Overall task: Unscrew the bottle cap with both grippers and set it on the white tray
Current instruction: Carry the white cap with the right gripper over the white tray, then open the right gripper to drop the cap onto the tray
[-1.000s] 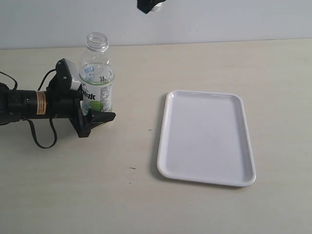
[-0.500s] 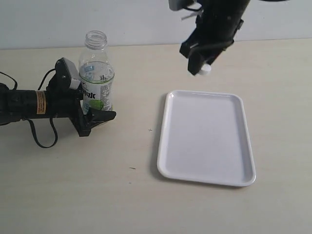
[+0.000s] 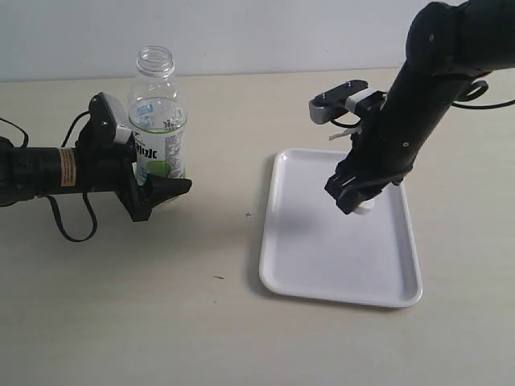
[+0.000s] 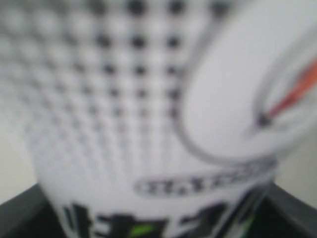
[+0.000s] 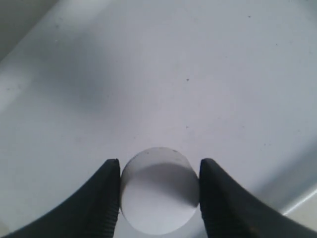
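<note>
The clear bottle (image 3: 158,121) with the lime label stands upright at the left, its neck open and capless. My left gripper (image 3: 157,186) is shut on its lower body; in the left wrist view the blurred label of the bottle (image 4: 124,124) fills the frame, with a dark finger (image 4: 20,210) at the edge. My right gripper (image 3: 354,203) is low over the white tray (image 3: 322,265), shut on the small white bottle cap (image 3: 364,209). The right wrist view shows the bottle cap (image 5: 157,191) pinched between both black fingers, at or just above the tray (image 5: 173,74).
The beige table (image 3: 241,338) stretches in front and between bottle and tray. A pale wall (image 3: 241,32) runs along the back. Black cables (image 3: 68,229) loop beside the left arm. The tray's rim (image 5: 304,203) is close to the right gripper.
The right arm has come down from above the table's back and carried the cap low over the tray's middle. The left gripper and the bottle have stayed put.
</note>
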`<state>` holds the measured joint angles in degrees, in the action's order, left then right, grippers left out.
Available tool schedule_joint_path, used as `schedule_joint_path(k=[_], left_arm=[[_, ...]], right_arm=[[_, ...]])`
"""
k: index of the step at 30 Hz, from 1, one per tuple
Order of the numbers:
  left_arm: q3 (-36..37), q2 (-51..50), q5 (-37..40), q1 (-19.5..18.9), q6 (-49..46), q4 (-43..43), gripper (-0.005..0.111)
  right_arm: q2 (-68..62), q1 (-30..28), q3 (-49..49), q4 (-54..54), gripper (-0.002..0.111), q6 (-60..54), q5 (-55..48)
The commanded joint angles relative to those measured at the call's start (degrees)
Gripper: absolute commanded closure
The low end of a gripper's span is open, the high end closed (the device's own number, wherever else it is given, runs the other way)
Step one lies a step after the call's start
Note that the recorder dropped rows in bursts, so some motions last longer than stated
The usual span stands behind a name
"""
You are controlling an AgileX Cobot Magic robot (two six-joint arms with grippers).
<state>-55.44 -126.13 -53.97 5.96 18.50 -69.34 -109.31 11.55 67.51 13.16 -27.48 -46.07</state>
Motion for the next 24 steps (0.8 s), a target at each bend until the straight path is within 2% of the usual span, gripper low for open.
schedule_joint_path(k=[1, 17, 19, 20, 23, 24], left_arm=[[0.0, 0.1, -2.7, 0.3, 0.0, 1.4, 0.107], [0.0, 0.1, -2.7, 0.3, 0.0, 1.6, 0.107], [0.0, 0.1, -2.7, 0.3, 0.0, 1.6, 0.107], [0.0, 0.1, -2.7, 0.3, 0.0, 1.6, 0.107], [0.0, 0.1, -3.2, 0.3, 0.0, 1.6, 0.107], [0.0, 0.1, -3.2, 0.3, 0.0, 1.6, 0.107]], right_arm=[[-0.4, -0.2, -1.3, -0.1, 0.108, 0.6, 8.0], [-7.1, -0.2, -1.3, -0.2, 0.107, -0.9, 9.7], [-7.0, -0.2, -1.3, -0.2, 0.095, -0.9, 9.8], [-7.0, -0.2, -1.3, 0.0, 0.080, -0.9, 10.1], [-7.0, -0.2, -1.3, 0.1, 0.048, -0.9, 10.3], [-7.0, -0.2, -1.3, 0.1, 0.044, -0.9, 10.3]])
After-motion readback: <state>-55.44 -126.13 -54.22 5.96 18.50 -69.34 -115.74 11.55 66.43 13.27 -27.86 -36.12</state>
